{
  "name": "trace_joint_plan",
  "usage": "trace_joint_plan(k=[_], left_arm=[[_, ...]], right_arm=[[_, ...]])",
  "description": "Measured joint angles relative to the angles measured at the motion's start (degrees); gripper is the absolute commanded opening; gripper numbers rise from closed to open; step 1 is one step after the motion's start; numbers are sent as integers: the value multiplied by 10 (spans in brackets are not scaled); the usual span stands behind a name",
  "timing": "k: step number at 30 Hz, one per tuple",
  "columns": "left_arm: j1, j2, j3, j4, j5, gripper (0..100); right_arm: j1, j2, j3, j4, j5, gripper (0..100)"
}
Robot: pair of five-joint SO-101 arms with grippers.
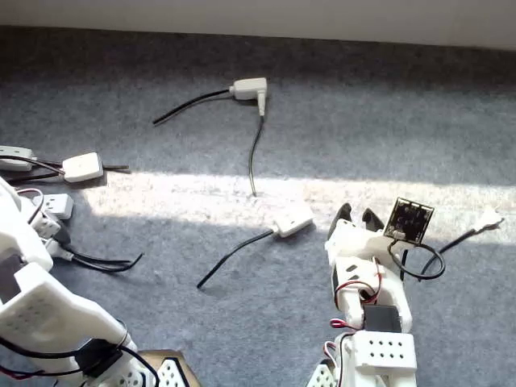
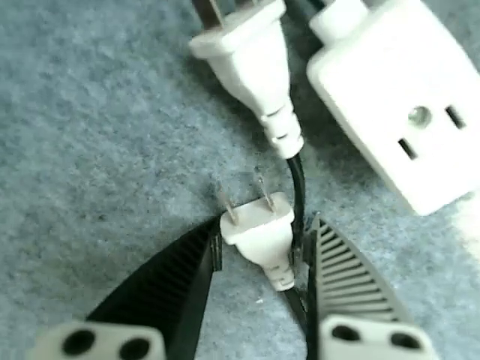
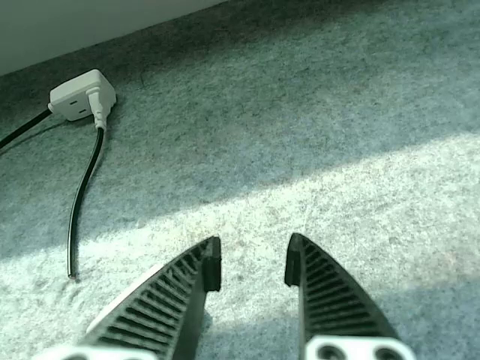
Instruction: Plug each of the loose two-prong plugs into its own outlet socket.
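On grey carpet [image 2: 90, 150], the left gripper [image 2: 262, 237], black and ribbed, opens around a small white two-prong plug [image 2: 255, 225] near a white plastic outlet socket block [image 2: 397, 97]. Its prongs should squarely face the slots before pushing.

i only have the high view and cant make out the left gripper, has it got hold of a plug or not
observer: No. In the left wrist view the left gripper is opening around a small white two-prong plug that lies on the grey carpet.
operator: where are its prongs pointing
observer: Away from the gripper, toward a second white two-prong plug lying just beyond it.
operator: any free socket close by
observer: A white plastic outlet block sits beside that second plug, and the slots on its visible face are empty.
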Motion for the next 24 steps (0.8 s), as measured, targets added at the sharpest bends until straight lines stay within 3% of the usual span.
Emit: trace_joint_plan(k=[8,12,24], left_arm=[[-5,0,-4,62,257,203],[-11,1,-15,94,279,203],[-55,1,-55,81,302,203]], right_arm=[[0,0,0,0,0,152],[0,0,0,0,0,152],[0,0,0,0,0,152]])
